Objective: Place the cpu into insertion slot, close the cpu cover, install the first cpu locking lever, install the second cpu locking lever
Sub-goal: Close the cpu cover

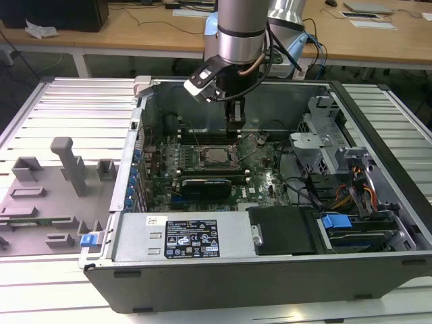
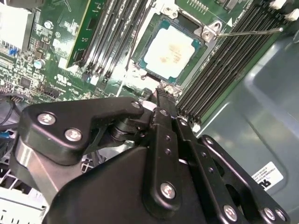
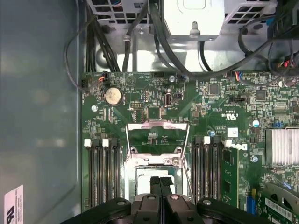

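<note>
The small flat square cpu with a silver-grey metal top [image 2: 170,51] lies in the square black-rimmed insertion slot [image 2: 140,55] on the green motherboard [image 3: 219,116]. The board sits inside the open grey computer case [image 1: 378,135] on the ribbed metal worktop [image 1: 67,101]. The chip looks level in the second wrist view, though I cannot tell whether it is fully seated.

The thin square silver-grey cpu cover with its window [image 3: 159,125] is open. In the first wrist view it sits on the far side of the slot, with the board visible through the window. A thin silver wire locking lever [image 2: 247,31] sticks out over the long black memory slots [image 2: 224,60] and looks unlatched.

The black hand [image 3: 160,183] hangs low over the far right edge of the slot. Its 2 fingertips are pressed together and nothing is between them.

The main risk, as I judge it, comes from the closed tips being so near the chip. A drop or sideways slip could scrape the metal top, or nudge the cpu off square and bend the pins beneath. If the cover were pushed down on a tilted chip, it could jam. The loose lever could also snag the hand's linkage.
</note>
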Controlling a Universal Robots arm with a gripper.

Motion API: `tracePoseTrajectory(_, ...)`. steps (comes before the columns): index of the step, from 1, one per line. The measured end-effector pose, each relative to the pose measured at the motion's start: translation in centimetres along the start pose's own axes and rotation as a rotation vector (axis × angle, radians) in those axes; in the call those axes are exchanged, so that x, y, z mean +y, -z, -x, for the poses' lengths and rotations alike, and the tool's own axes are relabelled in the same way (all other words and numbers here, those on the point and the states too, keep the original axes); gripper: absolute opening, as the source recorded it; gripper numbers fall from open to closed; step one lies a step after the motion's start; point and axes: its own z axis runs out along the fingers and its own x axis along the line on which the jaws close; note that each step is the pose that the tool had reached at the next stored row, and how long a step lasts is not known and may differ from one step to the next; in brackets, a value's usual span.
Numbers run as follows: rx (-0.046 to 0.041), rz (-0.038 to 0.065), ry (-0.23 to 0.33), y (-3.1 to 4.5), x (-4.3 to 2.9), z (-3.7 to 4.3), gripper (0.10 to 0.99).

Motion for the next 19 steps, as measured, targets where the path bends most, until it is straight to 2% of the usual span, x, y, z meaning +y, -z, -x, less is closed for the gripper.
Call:
tracePoseTrajectory(3, 0.0001, 0.0, 0.0, 0.38, 0.04, 0.0, 0.106)
tracePoseTrajectory(5, 0.0002, 0.0, 0.0, 0.38, 0.1, 0.0, 0.106)
tracePoseTrajectory(8, 0.0001, 0.0, 0.0, 0.37, 0.63, -0.01, 0.106)
tracePoseTrajectory(15, 0.0002, 0.0, 0.0, 0.26, 3.5, -0.06, 0.106)
tracePoseTrajectory(17, 0.0001, 0.0, 0.0, 0.21, 5.06, -0.08, 0.106)
tracePoseTrajectory(19, 0.0001, -0.001, 0.0, 0.17, 6.09, -0.1, 0.106)
